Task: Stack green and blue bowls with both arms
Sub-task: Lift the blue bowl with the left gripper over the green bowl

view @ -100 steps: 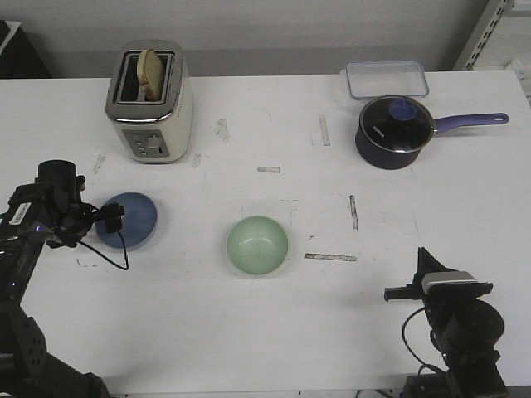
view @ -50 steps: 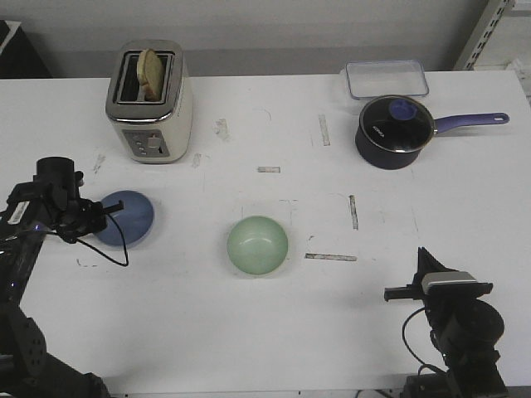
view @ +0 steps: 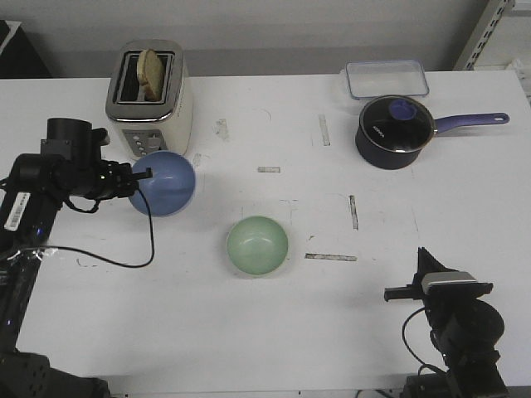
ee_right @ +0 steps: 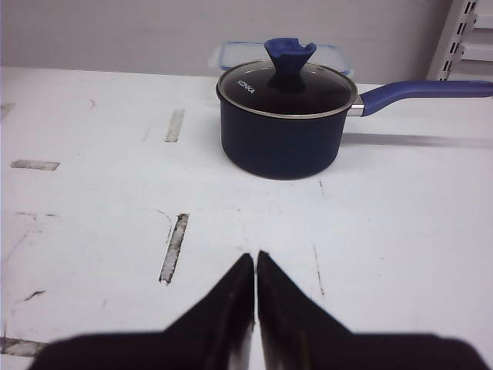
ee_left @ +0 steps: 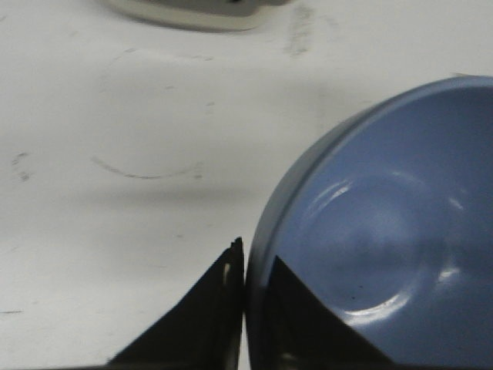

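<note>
The blue bowl [view: 164, 183] hangs in the air in front of the toaster, held by its left rim. My left gripper [view: 138, 177] is shut on that rim; in the left wrist view the rim sits pinched between the fingers, one inside the bowl [ee_left: 385, 231], and the gripper [ee_left: 254, 266] is well above the table. The green bowl [view: 258, 245] sits upright on the white table near the middle, to the right of and nearer than the blue bowl. My right gripper [view: 394, 292] rests shut and empty at the front right, also seen in the right wrist view [ee_right: 255, 262].
A cream toaster [view: 151, 101] with a bread slice stands at the back left, just behind the lifted bowl. A dark saucepan with a purple handle [view: 397, 130] and a clear lidded box [view: 387, 78] stand at the back right. Tape marks dot the table.
My left gripper has lifted the blue bowl off the table and carried it up and to the right, toward the toaster. The green bowl and the right arm have not moved.
</note>
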You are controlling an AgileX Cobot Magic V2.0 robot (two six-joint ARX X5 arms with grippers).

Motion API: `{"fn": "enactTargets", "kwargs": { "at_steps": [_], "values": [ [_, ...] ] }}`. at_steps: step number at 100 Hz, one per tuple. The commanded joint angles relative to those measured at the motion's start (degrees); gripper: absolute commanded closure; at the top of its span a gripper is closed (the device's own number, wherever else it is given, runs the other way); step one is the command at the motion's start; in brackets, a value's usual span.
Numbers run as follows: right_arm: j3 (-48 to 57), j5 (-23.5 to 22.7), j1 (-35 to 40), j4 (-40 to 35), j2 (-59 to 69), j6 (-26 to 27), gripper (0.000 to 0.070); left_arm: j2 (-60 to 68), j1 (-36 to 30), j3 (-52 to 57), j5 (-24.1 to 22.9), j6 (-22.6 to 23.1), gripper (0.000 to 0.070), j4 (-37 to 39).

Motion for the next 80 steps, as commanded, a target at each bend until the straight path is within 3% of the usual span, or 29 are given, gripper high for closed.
{"fn": "enactTargets", "kwargs": {
  "at_steps": [1, 22, 38, 51, 80],
  "values": [
    [0.1, 0.0, 0.0, 0.5, 0.2, 0.1, 0.07, -0.1, -4.0, 1.1, 0.7, 0.2, 0.0699, -0.8],
    [0.1, 0.0, 0.0, 0.4, 0.2, 0.1, 0.07, 0.4, -20.4, 1.1, 0.5, 0.9, 0.0699, -3.2],
    [0.1, 0.0, 0.0, 0.4, 0.2, 0.1, 0.07, 2.9, -28.7, 1.1, -2.0, 1.6, 0.0699, -0.1],
    [0.1, 0.0, 0.0, 0.3, 0.2, 0.1, 0.07, 5.6, -31.0, 1.1, -5.7, 1.6, 0.0699, 1.6],
    [0.1, 0.0, 0.0, 0.3, 0.2, 0.1, 0.07, 12.2, -31.0, 1.1, -5.7, 1.1, 0.0699, 1.9]
  ]
}}
